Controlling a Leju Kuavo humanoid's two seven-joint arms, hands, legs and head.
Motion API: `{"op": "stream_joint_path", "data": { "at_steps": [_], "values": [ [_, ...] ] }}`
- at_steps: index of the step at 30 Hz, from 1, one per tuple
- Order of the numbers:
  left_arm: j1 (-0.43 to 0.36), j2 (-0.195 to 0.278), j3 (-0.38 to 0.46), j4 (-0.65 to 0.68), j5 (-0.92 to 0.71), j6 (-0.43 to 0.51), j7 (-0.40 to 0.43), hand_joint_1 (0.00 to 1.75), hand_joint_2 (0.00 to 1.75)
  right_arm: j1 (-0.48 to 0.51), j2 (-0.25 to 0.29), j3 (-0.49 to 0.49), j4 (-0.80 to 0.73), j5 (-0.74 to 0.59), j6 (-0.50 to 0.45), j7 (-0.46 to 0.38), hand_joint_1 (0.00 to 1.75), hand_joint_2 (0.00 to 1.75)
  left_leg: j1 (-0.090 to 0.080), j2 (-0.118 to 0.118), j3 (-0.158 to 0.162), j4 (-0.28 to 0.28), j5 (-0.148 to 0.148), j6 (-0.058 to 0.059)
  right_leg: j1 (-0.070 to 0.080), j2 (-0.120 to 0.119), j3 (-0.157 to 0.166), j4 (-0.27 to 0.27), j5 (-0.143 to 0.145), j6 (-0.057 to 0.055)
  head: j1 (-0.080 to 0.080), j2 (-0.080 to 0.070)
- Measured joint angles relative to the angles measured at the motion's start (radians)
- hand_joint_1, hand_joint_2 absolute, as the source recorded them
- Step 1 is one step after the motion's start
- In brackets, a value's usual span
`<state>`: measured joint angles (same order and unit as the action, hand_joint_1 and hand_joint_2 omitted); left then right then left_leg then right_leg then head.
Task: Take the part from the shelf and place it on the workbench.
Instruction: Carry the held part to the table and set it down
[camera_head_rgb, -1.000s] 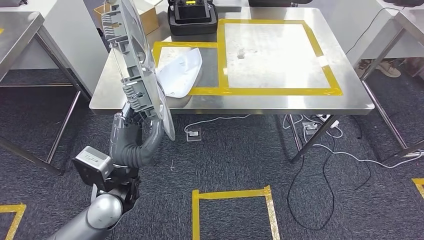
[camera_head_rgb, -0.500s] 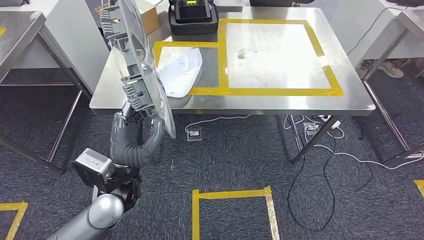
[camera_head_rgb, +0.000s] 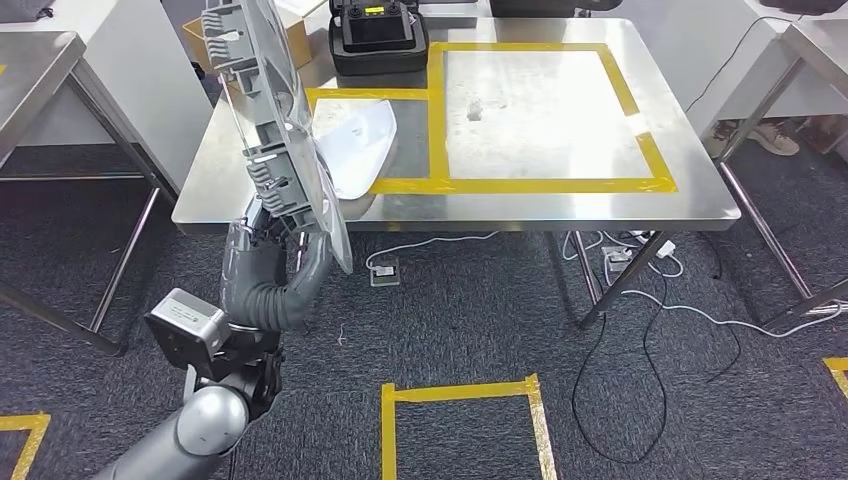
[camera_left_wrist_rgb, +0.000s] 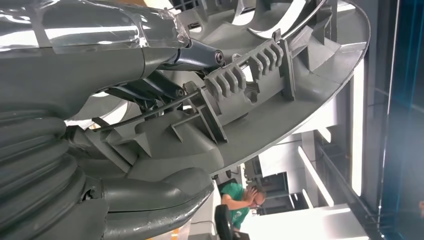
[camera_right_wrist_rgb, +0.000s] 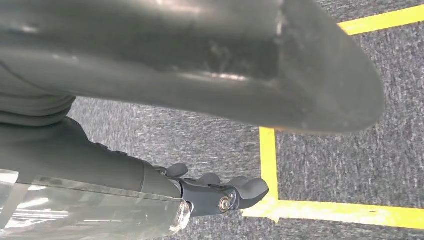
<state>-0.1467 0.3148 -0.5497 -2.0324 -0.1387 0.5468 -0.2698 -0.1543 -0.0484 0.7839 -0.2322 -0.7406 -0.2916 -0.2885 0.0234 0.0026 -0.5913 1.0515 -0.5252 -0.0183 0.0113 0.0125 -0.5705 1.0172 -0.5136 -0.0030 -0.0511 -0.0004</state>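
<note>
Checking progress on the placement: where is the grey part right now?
In the head view, the grey part stands upright in the left hand, at the workbench's left front corner.

Even, bright overhead light fills the head view; the steel table (camera_head_rgb: 520, 205) throws back soft white glare inside its yellow tape (camera_head_rgb: 520, 185) outline, and shadows on the carpet (camera_head_rgb: 480, 310) stay faint. Lines bow slightly toward the edges. In the left wrist view, ceiling light strips (camera_left_wrist_rgb: 316, 176) blow out to pure white while the near grey surfaces sit sharp. In the right wrist view, the closest dark surface is blurred and the carpet is crisp.
</note>
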Motion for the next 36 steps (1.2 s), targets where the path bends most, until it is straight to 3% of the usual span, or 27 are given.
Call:
{"op": "stream_joint_path", "data": {
  "at_steps": [4,6,8,10,11,12,14,15,16,18,20,21,22,23,25,26,27,29,30,31,33,34,35,36],
  "values": [
    [-0.002,0.000,0.000,0.000,0.003,0.001,-0.006,1.75,1.75,-0.001,0.002,0.000,0.000,0.000,0.005,-0.001,0.00,0.00,0.003,-0.003,0.028,-0.008,-0.016,0.026,-0.003,-0.002,-0.004,0.041,-0.004,0.021,0.003,0.000],
    [-0.003,0.000,0.000,0.000,0.005,0.001,-0.009,1.75,1.75,-0.002,0.004,0.000,-0.001,-0.001,0.007,-0.001,0.00,0.00,0.004,-0.002,0.052,-0.009,-0.032,0.032,-0.007,-0.006,-0.058,0.130,-0.024,0.033,0.005,0.000],
    [-0.002,0.000,0.000,0.000,0.009,0.001,-0.013,1.75,1.75,0.002,0.005,0.000,0.000,-0.003,0.009,-0.002,0.00,0.00,0.004,-0.003,0.077,-0.009,-0.054,0.033,-0.011,-0.007,-0.146,0.236,-0.052,0.041,0.005,0.000],
    [0.002,0.000,0.000,0.000,0.016,0.002,-0.014,1.75,1.75,0.008,0.006,0.000,0.000,-0.004,0.012,-0.003,0.00,0.00,0.004,-0.004,0.112,-0.010,-0.082,0.031,-0.012,-0.008,-0.201,0.259,-0.063,0.040,0.005,0.000],
    [0.004,0.000,0.000,0.000,0.018,0.003,-0.015,1.75,1.75,0.010,0.007,0.000,0.000,-0.004,0.013,-0.003,0.00,0.00,0.004,-0.005,0.134,-0.012,-0.099,0.029,-0.010,-0.008,-0.208,0.227,-0.048,0.035,0.005,0.000],
    [0.005,0.000,0.000,0.000,0.020,0.004,-0.017,1.75,1.75,0.012,0.007,0.000,0.000,-0.004,0.014,-0.003,0.00,0.00,0.005,-0.005,0.156,-0.016,-0.115,0.027,-0.007,-0.008,-0.207,0.172,-0.003,0.028,0.006,0.000],
    [0.006,-0.001,0.000,0.002,0.021,0.004,-0.021,1.75,1.75,0.020,0.005,0.000,0.001,-0.005,0.014,-0.003,0.00,0.00,0.005,-0.007,0.195,-0.032,-0.143,0.019,0.004,-0.006,-0.199,0.069,0.116,0.009,0.011,0.000],
    [0.006,-0.001,0.000,0.003,0.022,0.004,-0.023,1.75,1.75,0.022,0.004,0.001,0.002,-0.005,0.015,-0.002,0.00,0.00,0.005,-0.009,0.212,-0.051,-0.152,0.013,0.009,-0.006,-0.194,0.040,0.155,0.000,0.014,0.000],
    [0.007,-0.001,0.000,0.004,0.023,0.004,-0.023,1.75,1.75,0.023,0.003,0.001,0.002,-0.005,0.016,-0.002,0.00,0.00,0.005,-0.012,0.229,-0.064,-0.150,0.006,0.012,-0.006,-0.185,0.025,0.163,-0.008,0.017,0.000],
    [0.007,-0.001,0.001,0.005,0.026,0.004,-0.024,1.75,1.75,0.017,0.003,0.001,0.003,-0.004,0.017,-0.002,0.00,0.00,0.006,-0.014,0.238,-0.051,-0.111,-0.008,0.012,-0.007,-0.146,-0.002,0.137,-0.021,0.019,0.000],
    [0.006,-0.002,0.001,0.007,0.028,0.003,-0.028,1.75,1.75,0.013,0.003,0.000,0.003,-0.003,0.016,-0.002,0.00,0.00,0.002,-0.012,0.180,0.060,-0.059,-0.008,0.011,-0.005,-0.090,-0.038,0.115,-0.031,0.017,0.000],
    [0.007,-0.002,0.000,0.008,0.028,0.002,-0.031,1.75,1.75,0.013,0.003,0.000,0.004,-0.004,0.016,-0.002,0.00,0.00,-0.001,-0.011,0.130,0.125,-0.057,-0.002,0.010,-0.004,-0.060,-0.053,0.103,-0.034,0.016,0.000],
    [0.007,-0.002,0.000,0.010,0.028,0.002,-0.033,1.75,1.75,0.013,0.003,0.000,0.004,-0.004,0.016,-0.002,0.00,0.00,-0.006,-0.011,0.076,0.175,-0.076,0.004,0.011,-0.002,-0.032,-0.065,0.088,-0.036,0.015,0.000],
    [0.010,-0.002,0.000,0.012,0.028,0.001,-0.033,1.75,1.75,0.014,0.004,0.000,0.004,-0.005,0.017,-0.002,0.00,0.00,-0.009,-0.011,0.025,0.204,-0.117,0.007,0.011,0.001,-0.002,-0.075,0.071,-0.037,0.014,0.000],
    [0.017,-0.002,0.000,0.016,0.028,0.002,-0.034,1.75,1.75,0.016,0.004,0.000,0.005,-0.005,0.018,-0.002,0.00,0.00,-0.013,-0.011,-0.057,0.203,-0.200,0.008,0.013,0.009,0.065,-0.089,0.030,-0.037,0.014,0.000],
    [0.019,-0.002,0.000,0.017,0.028,0.002,-0.035,1.75,1.75,0.016,0.004,0.000,0.005,-0.005,0.018,-0.002,0.00,0.00,-0.013,-0.011,-0.088,0.177,-0.209,0.007,0.013,0.013,0.100,-0.093,0.007,-0.036,0.014,0.000],
    [0.022,-0.002,0.000,0.019,0.028,0.002,-0.036,1.75,1.75,0.017,0.004,0.000,0.006,-0.005,0.018,-0.002,0.00,0.00,-0.013,-0.009,-0.110,0.136,-0.169,0.004,0.013,0.015,0.135,-0.095,-0.019,-0.035,0.013,0.000],
    [0.025,-0.002,0.000,0.022,0.028,0.002,-0.037,1.75,1.75,0.017,0.004,0.000,0.007,-0.005,0.018,-0.002,0.00,0.00,-0.010,0.005,-0.137,0.032,0.021,-0.001,0.016,0.020,0.195,-0.090,-0.073,-0.030,0.015,0.000],
    [0.027,-0.002,-0.001,0.023,0.028,0.002,-0.038,1.75,1.75,0.016,0.004,0.000,0.007,-0.005,0.018,-0.001,0.00,0.00,-0.013,0.014,-0.138,0.001,0.099,0.001,0.016,0.020,0.221,-0.090,-0.104,-0.027,0.019,0.000],
    [0.029,-0.002,-0.001,0.024,0.028,0.002,-0.037,1.75,1.75,0.014,0.003,0.000,0.008,-0.005,0.018,-0.001,0.00,0.00,-0.017,0.019,-0.131,-0.015,0.139,0.005,0.015,0.021,0.245,-0.084,-0.122,-0.023,0.022,0.000],
    [0.029,-0.003,0.000,0.025,0.029,0.002,-0.036,1.75,1.75,0.004,0.004,0.000,0.007,-0.004,0.018,-0.001,0.00,0.00,-0.025,0.016,-0.093,-0.013,0.113,0.022,0.010,0.016,0.248,-0.020,-0.107,-0.016,0.022,0.000],
    [0.027,-0.004,0.000,0.024,0.029,0.002,-0.036,1.75,1.75,0.001,0.005,0.000,0.007,-0.004,0.019,-0.001,0.00,0.00,-0.025,0.012,-0.073,-0.017,0.097,0.031,0.008,0.011,0.221,0.049,-0.078,-0.011,0.020,0.000],
    [0.024,-0.004,0.000,0.023,0.029,0.003,-0.038,1.75,1.75,-0.002,0.007,0.000,0.007,-0.004,0.019,-0.001,0.00,0.00,-0.023,0.009,-0.056,-0.018,0.082,0.040,0.006,0.007,0.174,0.127,-0.062,-0.006,0.021,0.000],
    [0.022,-0.005,0.000,0.021,0.029,0.003,-0.040,1.75,1.75,-0.002,0.009,0.000,0.007,-0.004,0.020,-0.001,0.00,0.00,-0.021,0.004,-0.040,-0.019,0.069,0.047,0.003,0.002,0.122,0.197,-0.071,0.002,0.022,0.000]
  ]
}}
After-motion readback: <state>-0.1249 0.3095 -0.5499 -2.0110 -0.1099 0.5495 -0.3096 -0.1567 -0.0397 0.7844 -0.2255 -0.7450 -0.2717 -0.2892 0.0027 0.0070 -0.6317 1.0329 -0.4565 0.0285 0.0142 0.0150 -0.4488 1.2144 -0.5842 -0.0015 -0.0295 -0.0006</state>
